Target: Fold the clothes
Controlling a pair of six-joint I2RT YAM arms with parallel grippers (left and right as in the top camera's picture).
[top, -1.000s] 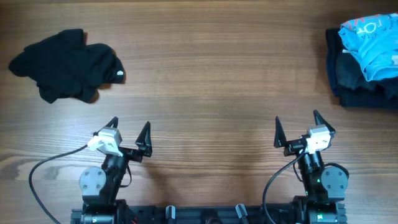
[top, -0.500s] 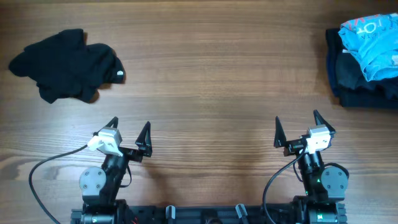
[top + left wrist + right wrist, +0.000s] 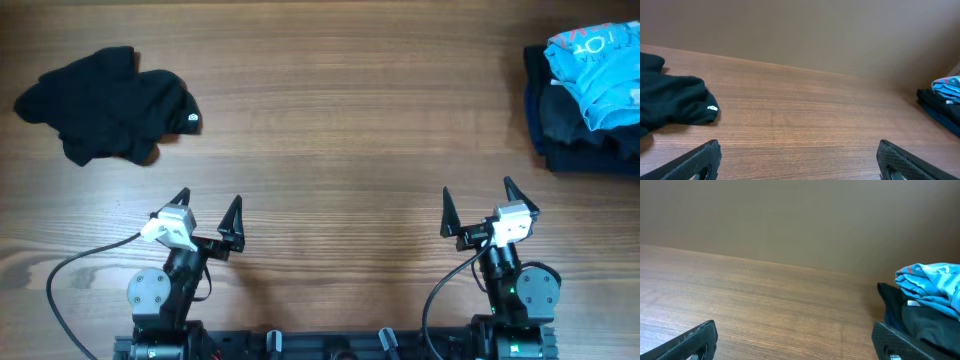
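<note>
While spread wide, L fingers [image 3: 233,216], R fingers [image 3: 447,213] empty, tee [image 3: 105,105] untouched

A wooden table [image 3: 330,120] of warm brown spreads out ahead of both pairs of jaws and runs on past them to either side, its grain lying crosswise to the way they point. Straight ahead of the jaws, at the table's far edge, rises a plain tan wall [image 3: 815,30] — flat and matte. The light is soft and even — only a dull sheen on the wood.
</note>
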